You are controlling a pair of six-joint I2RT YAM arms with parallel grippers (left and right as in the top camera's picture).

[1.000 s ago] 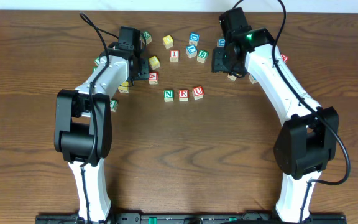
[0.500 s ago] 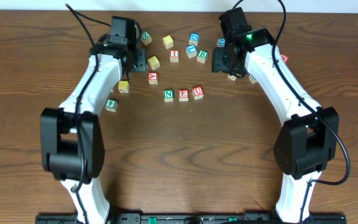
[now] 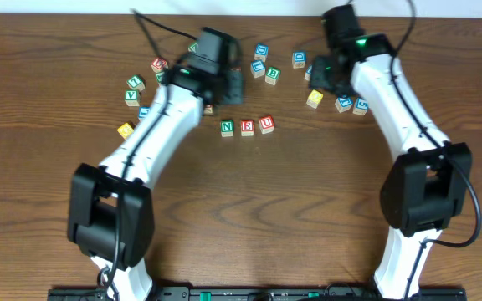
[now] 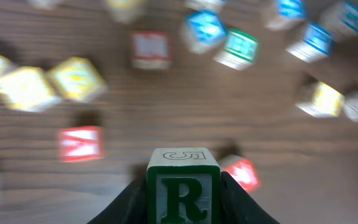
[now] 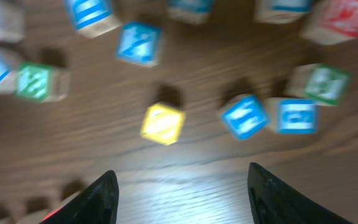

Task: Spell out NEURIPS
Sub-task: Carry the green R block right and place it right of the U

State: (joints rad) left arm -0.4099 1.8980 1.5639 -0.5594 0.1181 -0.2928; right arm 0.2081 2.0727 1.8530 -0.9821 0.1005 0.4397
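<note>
Green-lettered white wooden R cube (image 4: 182, 190) sits clenched between the left fingers (image 4: 129, 204) above the brown worktop (image 3: 308, 209), at eleven o'clock from the N-E-U cube row (image 3: 247, 127), while the right fingers (image 5: 99, 200) hang released.

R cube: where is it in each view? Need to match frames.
Overhead: not visible, hidden under the left gripper, upper centre.
Left wrist: R cube bottom centre, clamped between the fingers.
Right wrist: not in it.
Landmark: yellow cube with two blue cubes beside it, overhead upper right, right wrist centre; left wrist too blurred to match.
</note>
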